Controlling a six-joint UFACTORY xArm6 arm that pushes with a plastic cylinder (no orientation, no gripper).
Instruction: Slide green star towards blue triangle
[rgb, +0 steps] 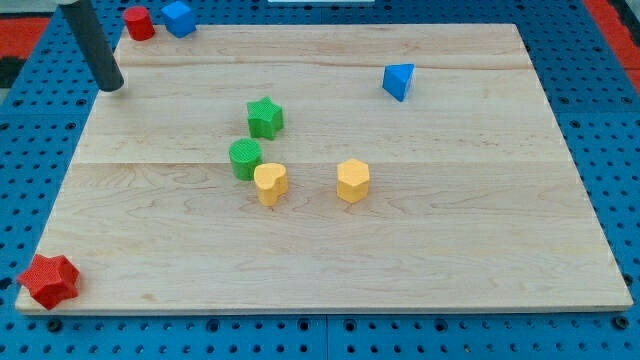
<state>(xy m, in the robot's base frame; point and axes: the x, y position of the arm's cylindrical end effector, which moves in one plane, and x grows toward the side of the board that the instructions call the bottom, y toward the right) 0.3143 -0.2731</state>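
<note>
bench (480, 250): wooden, on blue pegboard | our rod carries no fingers, my tip (112, 86) near top-left corner, well apart from the blocks mid-bench | red star (49, 280): bottom-left corner | green star (265, 117): mid-bench, just above green cylinder (245, 159) | blue triangle (398, 81): toward top-right, well apart from green star | yellow heart (270, 184) beside green cylinder.
</note>
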